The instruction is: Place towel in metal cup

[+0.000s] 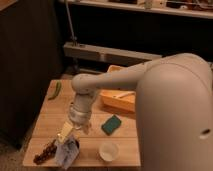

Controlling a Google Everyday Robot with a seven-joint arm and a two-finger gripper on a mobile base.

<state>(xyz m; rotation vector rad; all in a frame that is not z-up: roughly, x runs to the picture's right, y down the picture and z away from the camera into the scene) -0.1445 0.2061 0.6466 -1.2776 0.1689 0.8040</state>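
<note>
The towel (65, 155), a pale blue-grey cloth with folds, lies at the front left of the wooden table (45, 125), its lower end near the front edge. My gripper (65, 135) is right above it, pointing down, wide open. A dark patch sits against the towel's right side, and I cannot tell what it is. The metal cup is hidden.
A reddish-brown lumpy object (44, 151) lies left of the towel. A white round cup (109, 150) stands at the front, a dark green sponge (112, 124) behind it. An orange tray (119, 100) sits at the back right and a green item (55, 90) at the back left.
</note>
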